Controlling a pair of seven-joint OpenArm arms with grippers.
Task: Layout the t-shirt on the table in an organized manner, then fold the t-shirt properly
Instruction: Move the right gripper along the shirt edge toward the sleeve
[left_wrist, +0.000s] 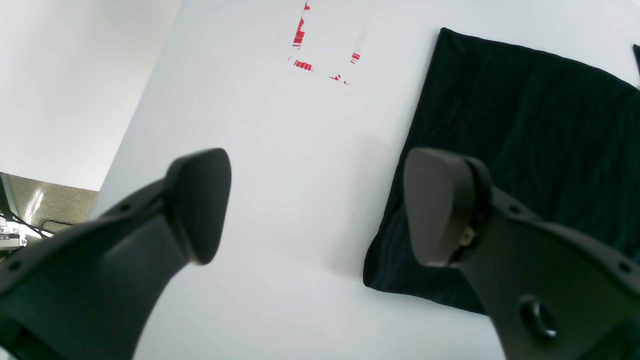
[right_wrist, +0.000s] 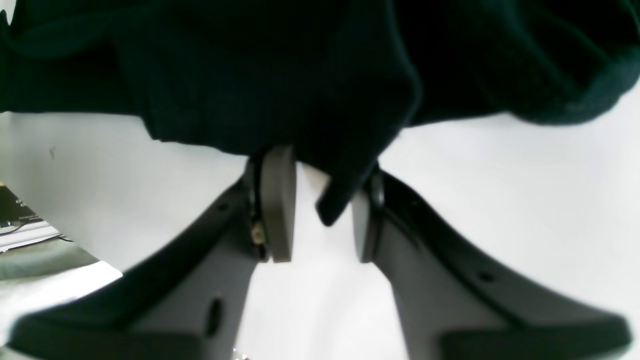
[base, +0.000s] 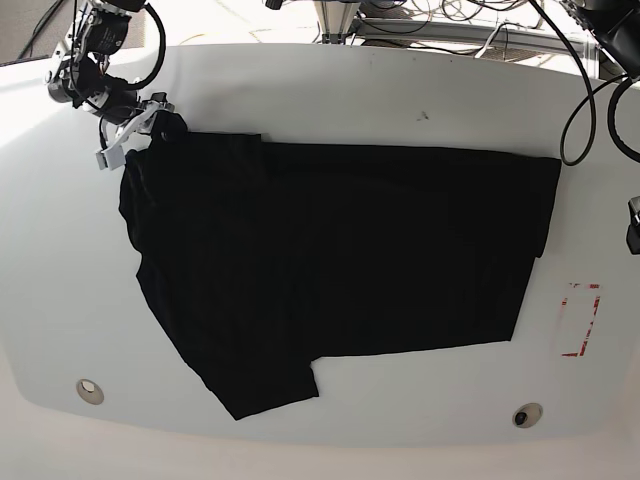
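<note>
T-shirt (base: 330, 270) lies spread black across middle of white tabletop (base: 330, 90), one sleeve pointing to near edge. Right pincer (right_wrist: 320, 205) at far corner w/ jaws narrowed round a fold of the cloth, gap left beside it. Left pincer (left_wrist: 315, 205) wide apart, empty, above bare tabletop beside hem. Red rectangle mark (base: 580, 320) nr hem.

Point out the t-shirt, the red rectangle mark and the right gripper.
t-shirt (base: 340, 250), base view, middle of the black body panel.
red rectangle mark (base: 578, 320), base view, its red outline on the table.
right gripper (right_wrist: 320, 205), right wrist view, gap between its fingers, where a cloth fold hangs.
</note>
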